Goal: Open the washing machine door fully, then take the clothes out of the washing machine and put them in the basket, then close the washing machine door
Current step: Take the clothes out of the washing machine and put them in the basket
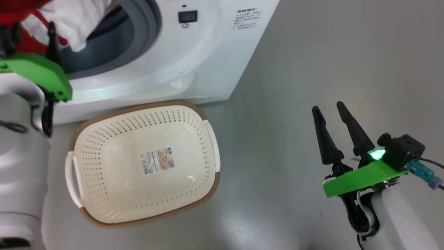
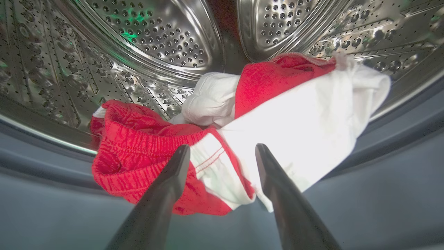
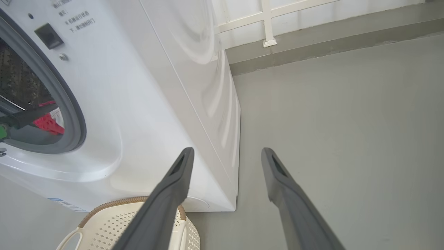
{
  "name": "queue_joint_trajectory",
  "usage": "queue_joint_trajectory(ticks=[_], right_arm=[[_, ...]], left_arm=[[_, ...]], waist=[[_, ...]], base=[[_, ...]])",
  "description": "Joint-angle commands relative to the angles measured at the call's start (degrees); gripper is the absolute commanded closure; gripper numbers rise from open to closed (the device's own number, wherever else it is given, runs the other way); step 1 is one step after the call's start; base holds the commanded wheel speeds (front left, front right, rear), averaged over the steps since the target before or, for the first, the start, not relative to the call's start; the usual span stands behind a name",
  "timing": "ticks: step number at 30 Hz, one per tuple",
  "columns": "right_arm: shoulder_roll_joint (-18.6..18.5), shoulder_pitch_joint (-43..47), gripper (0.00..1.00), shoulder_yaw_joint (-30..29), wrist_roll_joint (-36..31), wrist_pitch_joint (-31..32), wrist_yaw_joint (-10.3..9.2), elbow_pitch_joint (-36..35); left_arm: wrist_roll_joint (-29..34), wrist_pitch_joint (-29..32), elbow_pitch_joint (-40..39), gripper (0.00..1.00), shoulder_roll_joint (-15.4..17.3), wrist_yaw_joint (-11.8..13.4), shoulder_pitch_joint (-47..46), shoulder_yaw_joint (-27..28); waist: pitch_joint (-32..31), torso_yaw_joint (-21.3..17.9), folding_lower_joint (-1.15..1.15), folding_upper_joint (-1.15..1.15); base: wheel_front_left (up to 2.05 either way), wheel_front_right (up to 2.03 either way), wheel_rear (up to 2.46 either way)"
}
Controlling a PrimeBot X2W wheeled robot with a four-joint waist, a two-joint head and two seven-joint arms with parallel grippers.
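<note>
The white washing machine [image 1: 194, 62] has its round opening uncovered; the washing machine door is out of view. Red and white clothes [image 2: 277, 114] lie bunched at the front of the steel drum [image 2: 156, 41], spilling over the grey rubber ring [image 1: 145, 31]. My left gripper [image 2: 222, 149] is open at the drum mouth, its fingers astride the fabric heap. In the head view the left gripper [image 1: 29, 33] sits against the clothes [image 1: 69, 24] at the top left. The cream basket [image 1: 145, 106] stands on the floor before the machine, with nothing but a label in it. My right gripper [image 1: 327, 107] hangs open over the floor to the right.
Grey floor [image 1: 312, 52] spreads to the right of the machine. The right wrist view shows the machine's side [image 3: 208, 86], the basket rim [image 3: 114, 203] below, and a white wall with a low step [image 3: 312, 45] beyond. My pale left forearm [image 1: 20, 156] stands beside the basket.
</note>
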Motion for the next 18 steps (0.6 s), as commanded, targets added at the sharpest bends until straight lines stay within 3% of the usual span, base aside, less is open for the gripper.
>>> queue_joint_trajectory(ticks=[1,13,14,15,16,17,18], right_arm=[[0.0,-0.7,0.00,1.4,-0.4,-0.4,0.37,-1.4],[0.3,-2.2,0.00,2.2,-0.5,-0.4,0.37,-1.6],[0.4,-2.2,0.00,2.2,-0.5,-0.4,0.37,-1.6],[0.4,-2.2,0.00,2.2,-0.5,-0.4,0.37,-1.6],[0.4,-2.2,0.00,2.2,-0.5,-0.4,0.37,-1.6],[0.4,-2.2,0.00,2.2,-0.5,-0.4,0.37,-1.5],[0.5,-2.2,0.00,2.2,-0.6,-0.4,0.37,-1.5]], left_arm=[[1.1,0.3,0.2,0.00,3.1,1.0,-1.5,0.4],[1.8,1.2,9.2,0.00,4.7,3.0,-7.4,-1.3],[1.9,1.3,9.5,0.42,4.8,3.2,-7.5,-1.4],[1.9,1.2,9.7,0.53,4.9,3.2,-7.6,-1.6],[2.0,1.0,9.9,0.84,5.0,3.3,-7.7,-1.7],[2.2,0.9,10.1,1.00,5.0,3.3,-7.7,-2.1],[2.3,0.6,10.2,1.00,5.0,3.4,-7.6,-2.3]], waist=[[1.5,-0.8,0.00,0.00],[3.3,-1.9,0.00,0.00],[3.4,-1.9,0.00,0.00],[3.4,-2.0,0.00,0.00],[3.4,-2.0,0.00,0.00],[3.4,-2.0,0.00,0.00],[3.3,-2.0,0.00,0.00]], base=[[0.00,0.00,0.00],[0.00,0.00,0.00],[0.00,0.00,0.00],[0.00,0.00,0.00],[0.00,0.00,0.00],[0.00,0.00,0.00],[0.00,0.00,0.00]])
